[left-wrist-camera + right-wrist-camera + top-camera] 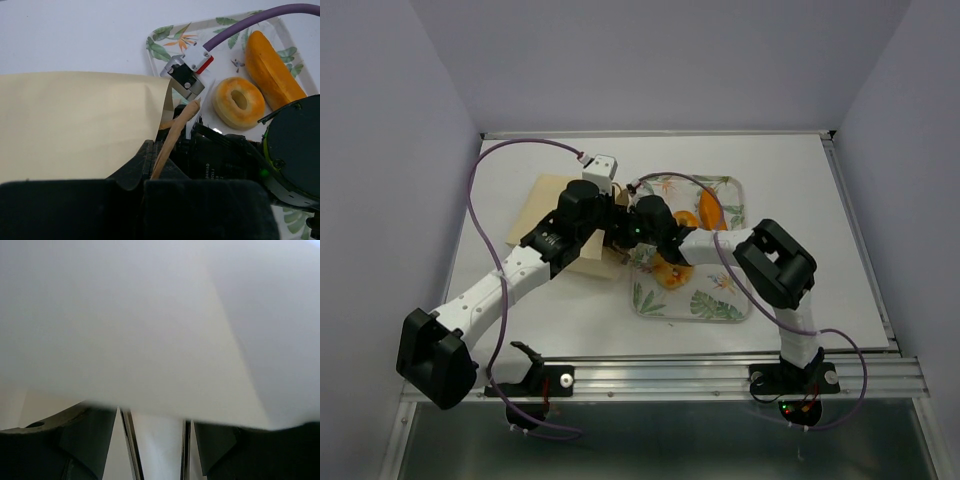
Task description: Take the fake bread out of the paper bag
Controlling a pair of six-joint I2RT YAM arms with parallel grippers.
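While the paper bag (552,205) lies on its side on the worktop (800,200), just left of the leaf-patterned tray (720,305) with its mouth toward it, I have both arms meeting at that mouth. My left tool (152,161) is closed together. A thin brown handle (177,131) of the bag comes up from between its tips, so it is clamped on the bag at the rim. My right tool (155,445) reaches into the bag. Its wrist view is filled with pale paper, its two fingers (90,440) stand apart, and I see nothing between them. From the left wrist I see two bread pieces on the tray, outside the bag: a ring bun (222,102) and, just beside it, a long loaf (272,70). From above, a third orange piece (670,273) shows on the tray, partly hidden under the right arm. Whether anything else is inside the bag I cannot tell.
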